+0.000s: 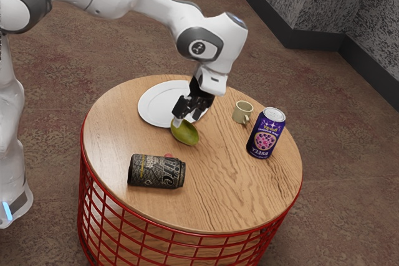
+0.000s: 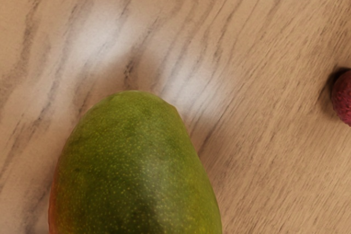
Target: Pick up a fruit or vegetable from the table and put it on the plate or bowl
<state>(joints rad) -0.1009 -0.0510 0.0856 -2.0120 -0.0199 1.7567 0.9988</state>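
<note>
Tool (image 1: 188,118) low over the table (image 1: 237,172), directly above the green mango (image 1: 186,134). Cannot tell whether the tool pinches the mango or merely sits over it. In the wrist view the mango (image 2: 134,168) lies just under the hand, wood grain around it. White plate (image 1: 159,101) just beside the tool, on the exterior view's left. Olive mug (image 1: 242,111) and purple can (image 1: 266,132) off to the tool's other side. Black can (image 1: 156,171) on its side, nearer the camera than the tool, with a small red fruit (image 1: 167,155) against it.
</note>
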